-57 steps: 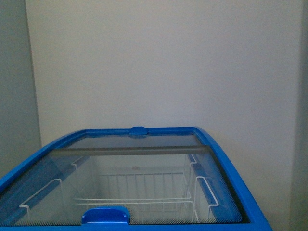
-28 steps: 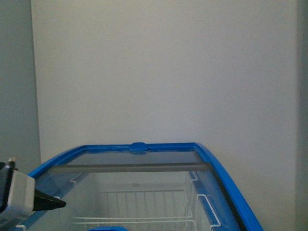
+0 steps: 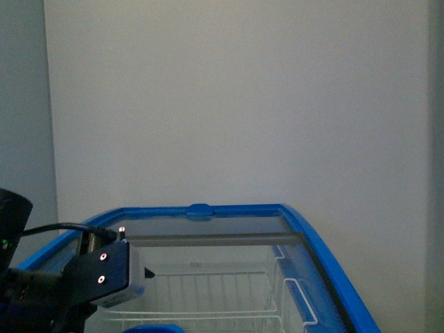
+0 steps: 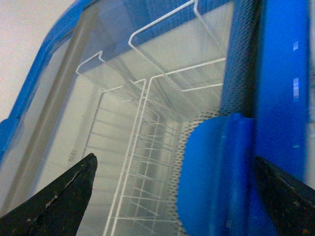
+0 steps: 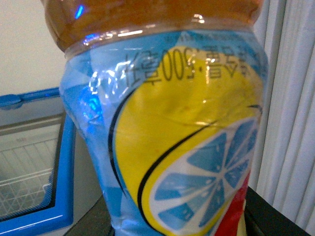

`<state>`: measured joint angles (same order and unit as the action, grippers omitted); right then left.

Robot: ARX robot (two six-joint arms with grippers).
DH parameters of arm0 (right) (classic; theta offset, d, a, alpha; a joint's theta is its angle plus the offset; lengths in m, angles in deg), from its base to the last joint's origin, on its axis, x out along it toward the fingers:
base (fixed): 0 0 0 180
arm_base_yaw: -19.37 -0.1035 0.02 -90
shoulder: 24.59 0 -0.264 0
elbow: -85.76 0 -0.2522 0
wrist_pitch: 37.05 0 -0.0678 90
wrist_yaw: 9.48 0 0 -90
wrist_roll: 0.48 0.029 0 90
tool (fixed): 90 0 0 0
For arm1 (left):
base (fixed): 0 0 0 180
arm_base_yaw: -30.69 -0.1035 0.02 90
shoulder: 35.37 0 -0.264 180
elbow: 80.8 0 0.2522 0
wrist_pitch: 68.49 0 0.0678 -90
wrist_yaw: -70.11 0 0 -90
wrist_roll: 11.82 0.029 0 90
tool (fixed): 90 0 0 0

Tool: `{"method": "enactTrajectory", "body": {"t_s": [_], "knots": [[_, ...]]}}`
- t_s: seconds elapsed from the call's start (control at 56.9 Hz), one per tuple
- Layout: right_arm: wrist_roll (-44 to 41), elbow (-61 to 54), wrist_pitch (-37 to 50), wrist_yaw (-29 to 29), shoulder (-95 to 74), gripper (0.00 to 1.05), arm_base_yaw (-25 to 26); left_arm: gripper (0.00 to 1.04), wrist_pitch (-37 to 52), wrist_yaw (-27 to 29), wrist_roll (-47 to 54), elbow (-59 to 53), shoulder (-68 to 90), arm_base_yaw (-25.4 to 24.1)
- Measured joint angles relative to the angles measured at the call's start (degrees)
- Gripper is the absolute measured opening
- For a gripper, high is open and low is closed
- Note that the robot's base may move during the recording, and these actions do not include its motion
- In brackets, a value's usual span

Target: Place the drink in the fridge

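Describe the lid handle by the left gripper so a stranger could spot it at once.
Start at the blue-rimmed chest freezer with its glass lid. On the lid's near edge, ahead of the open left gripper, sits a rounded blue handle. Unlike the smaller blue tab on the far rim, it is nearest the robot.

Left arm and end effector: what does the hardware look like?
Left arm: black body with a black cable looped over it. A light grey housing carries a dark face plate with two pale dots. Left end effector: two black wedge-shaped fingers with pointed tips and scuffed surfaces. No readable markings.
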<state>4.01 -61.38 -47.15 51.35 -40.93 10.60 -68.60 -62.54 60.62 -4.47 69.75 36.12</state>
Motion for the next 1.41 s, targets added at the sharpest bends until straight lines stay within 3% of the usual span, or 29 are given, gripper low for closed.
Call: {"method": "enactTrajectory", "body": {"t_s": [0.404, 1.019, 1.212, 1.405], "knots": [[0.0, 0.0, 0.0, -0.04, 0.0, 0.4, 0.0, 0.97, -7.23, 3.37, 4.46, 19.71, 10.75, 2.27], [0.0, 0.0, 0.0, 0.0, 0.0, 0.4, 0.0, 0.97, 6.01, 14.21, 5.03, 46.01, 28.44, 4.17], [0.0, 0.0, 0.0, -0.04, 0.0, 0.4, 0.0, 0.97, 21.79, 23.69, -2.73, 48.94, 30.84, 4.42], [0.0, 0.0, 0.0, 0.04, 0.0, 0.4, 0.0, 0.97, 18.01, 38.12, -25.57, 38.77, 23.06, 3.34]]}}
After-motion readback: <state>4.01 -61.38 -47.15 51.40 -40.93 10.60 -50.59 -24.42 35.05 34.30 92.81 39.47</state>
